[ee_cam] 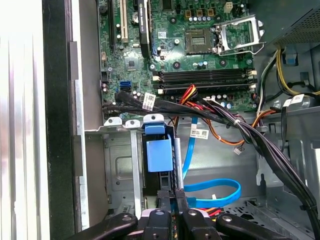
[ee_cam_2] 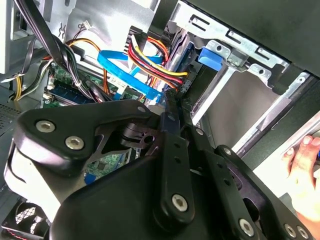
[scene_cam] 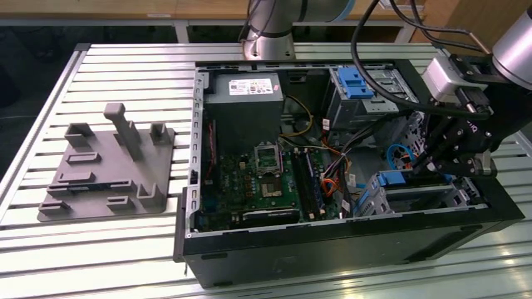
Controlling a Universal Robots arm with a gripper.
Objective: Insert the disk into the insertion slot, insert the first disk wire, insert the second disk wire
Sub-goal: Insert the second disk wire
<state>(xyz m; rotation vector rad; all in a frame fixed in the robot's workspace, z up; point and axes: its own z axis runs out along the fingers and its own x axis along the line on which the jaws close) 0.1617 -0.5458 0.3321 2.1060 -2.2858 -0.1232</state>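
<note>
The disk sits inside the insertion slot point(ee_cam: 120, 170), a grey sheet-metal bay, and its blue carrier end point(ee_cam: 159, 155) faces out. In the exterior view the disk point(scene_cam: 390, 180) lies low at the right of the case, in the slot point(scene_cam: 420, 198). My gripper point(ee_cam: 173, 200) reaches down at the disk's end with its fingers close together on a dark connector. A flat blue wire point(ee_cam: 215, 190) and a red, yellow and black wire bundle point(ee_cam_2: 150, 62) both end beside the gripper point(ee_cam_2: 172, 107). I cannot tell which wire's connector it holds. The exterior view has the gripper point(scene_cam: 425, 167) inside the case.
The motherboard point(ee_cam: 190, 55) fills the middle of the case and a thick black cable bundle point(ee_cam: 225, 120) crosses above the bay. A taller cage with a blue latch point(scene_cam: 353, 81) and the power supply point(scene_cam: 245, 93) stand at the back. A grey fixture point(scene_cam: 108, 168) lies on the table. A person's hand point(ee_cam_2: 305, 165) rests near the case.
</note>
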